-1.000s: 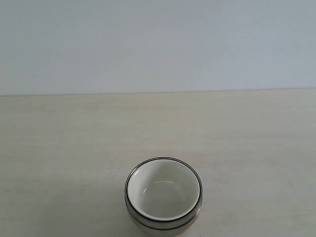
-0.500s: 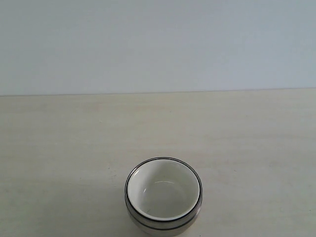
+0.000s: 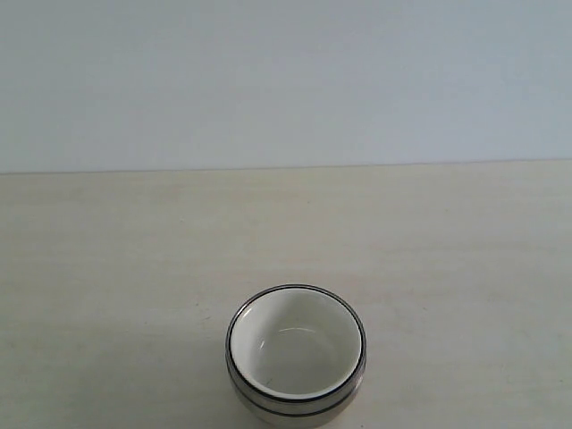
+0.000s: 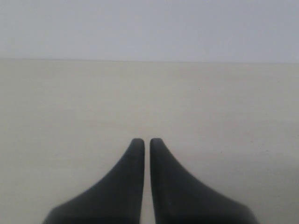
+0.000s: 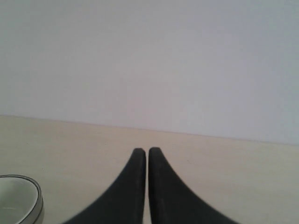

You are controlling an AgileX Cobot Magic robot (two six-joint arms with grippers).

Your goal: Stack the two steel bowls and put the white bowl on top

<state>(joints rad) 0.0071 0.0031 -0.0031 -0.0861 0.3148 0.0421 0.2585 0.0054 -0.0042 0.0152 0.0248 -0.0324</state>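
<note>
The white bowl (image 3: pixel 296 353) sits nested inside the steel bowls (image 3: pixel 295 407), whose two shiny rims show as stacked rings around it, near the table's front edge in the exterior view. The same white bowl (image 5: pixel 14 198) shows at the edge of the right wrist view, inside a steel rim (image 5: pixel 39 205). My right gripper (image 5: pixel 147 150) is shut with nothing between its fingers, off to the side of the stack. My left gripper (image 4: pixel 146 140) is shut and empty over bare table, with no bowl in its view. Neither gripper appears in the exterior view.
The pale wooden table (image 3: pixel 134 250) runs back to a plain light wall (image 3: pixel 286 80). Nothing else stands on it in any view.
</note>
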